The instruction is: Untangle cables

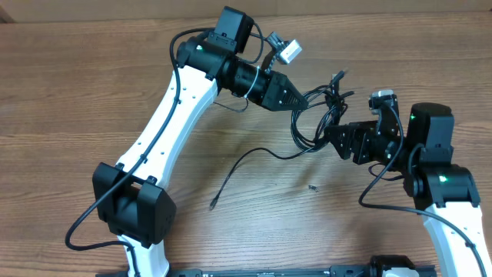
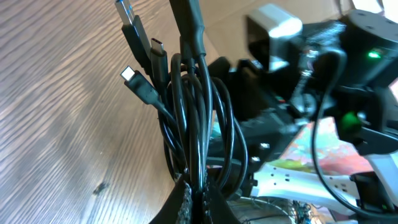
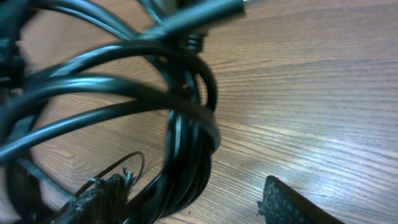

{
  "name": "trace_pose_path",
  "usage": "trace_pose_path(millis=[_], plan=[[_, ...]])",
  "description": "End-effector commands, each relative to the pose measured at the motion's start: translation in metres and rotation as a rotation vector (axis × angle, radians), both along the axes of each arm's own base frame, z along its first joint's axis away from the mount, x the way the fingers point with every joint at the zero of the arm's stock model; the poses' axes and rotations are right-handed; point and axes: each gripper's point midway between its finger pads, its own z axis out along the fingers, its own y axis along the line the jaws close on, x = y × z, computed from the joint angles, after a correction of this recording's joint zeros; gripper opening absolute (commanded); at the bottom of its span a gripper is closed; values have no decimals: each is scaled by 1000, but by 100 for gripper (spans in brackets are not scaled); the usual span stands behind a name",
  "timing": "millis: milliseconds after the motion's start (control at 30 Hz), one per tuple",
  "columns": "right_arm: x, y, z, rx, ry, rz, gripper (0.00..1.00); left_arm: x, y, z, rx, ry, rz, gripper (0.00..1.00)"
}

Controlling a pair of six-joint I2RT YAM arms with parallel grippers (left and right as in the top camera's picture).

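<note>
The cables hang as a tangled black bundle between the two grippers at the table's middle right. One thin tail runs down-left to a plug lying on the wood. My left gripper is shut on the bundle's upper left. In the left wrist view its fingers pinch the looped cables, and three plugs stick up from the loops. My right gripper is open at the bundle's lower right. In the right wrist view the cables pass between the fingers, close against the left one, with a gap to the right one.
The wooden table lies under everything. A small dark speck sits on it below the bundle. The left arm crosses from bottom left to top centre. The right arm's base stands at the right edge.
</note>
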Motion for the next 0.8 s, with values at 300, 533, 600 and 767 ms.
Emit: trace_pose_path(millis=[300,533,600,767], plan=[[8,-2,4,5,0,-21,30,-16,-22,20,-75,-40,-75,4],[2,-2,-3,4,44,-21,19,22,-9,-16,178,8,176,4],[-1,-2,-5,4,61,-21,18,35,-2,-26,254,31,273,4],[-10,3,-8,18,89,17,15,62,20,-46,407,97,518,4]])
